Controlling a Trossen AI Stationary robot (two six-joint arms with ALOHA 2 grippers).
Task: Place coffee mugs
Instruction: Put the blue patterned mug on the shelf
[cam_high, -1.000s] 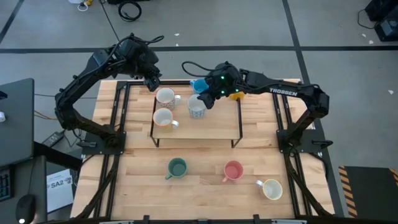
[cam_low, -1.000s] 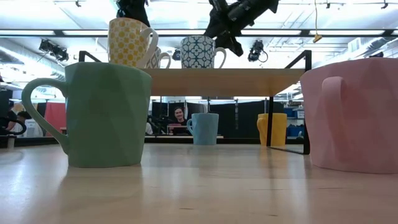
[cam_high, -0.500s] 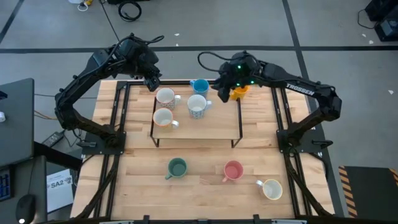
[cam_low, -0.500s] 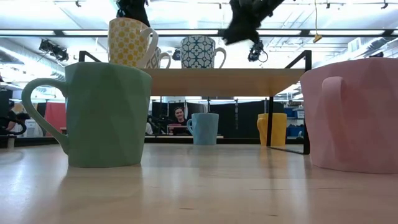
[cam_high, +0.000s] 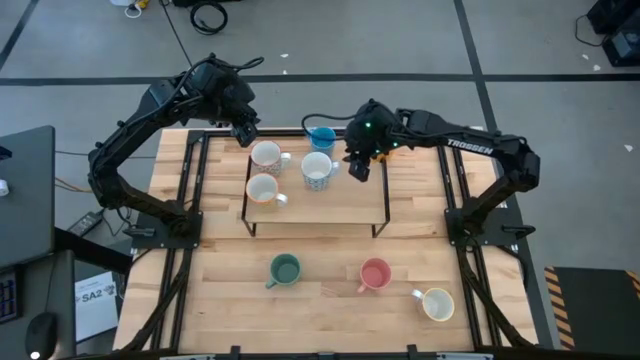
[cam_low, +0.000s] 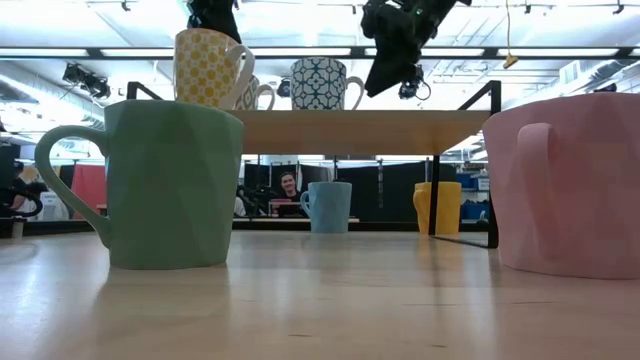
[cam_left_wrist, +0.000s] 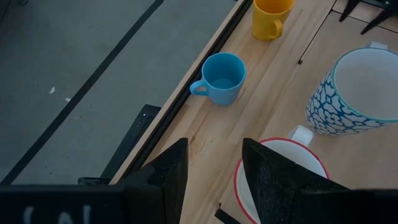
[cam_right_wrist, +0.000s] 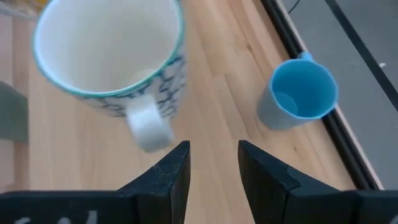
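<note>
Mugs sit in three groups. Green mug (cam_high: 285, 269), pink mug (cam_high: 375, 274) and a cream mug (cam_high: 437, 303) stand on the tabletop (cam_high: 220, 300) at six o'clock; three more are on the raised shelf (cam_high: 330, 205); blue mug (cam_high: 322, 138) and yellow mug (cam_left_wrist: 272, 15) stand behind it. Right tool (cam_high: 358, 165), fingers spread and empty, hovers over the shelf beside the patterned mug (cam_high: 317, 170). Blue mug lies toward eleven o'clock from it but the patterned mug looks nearest to this arm. Left tool (cam_high: 246, 130), also spread, waits above the red-rimmed mug (cam_high: 265, 155).
</note>
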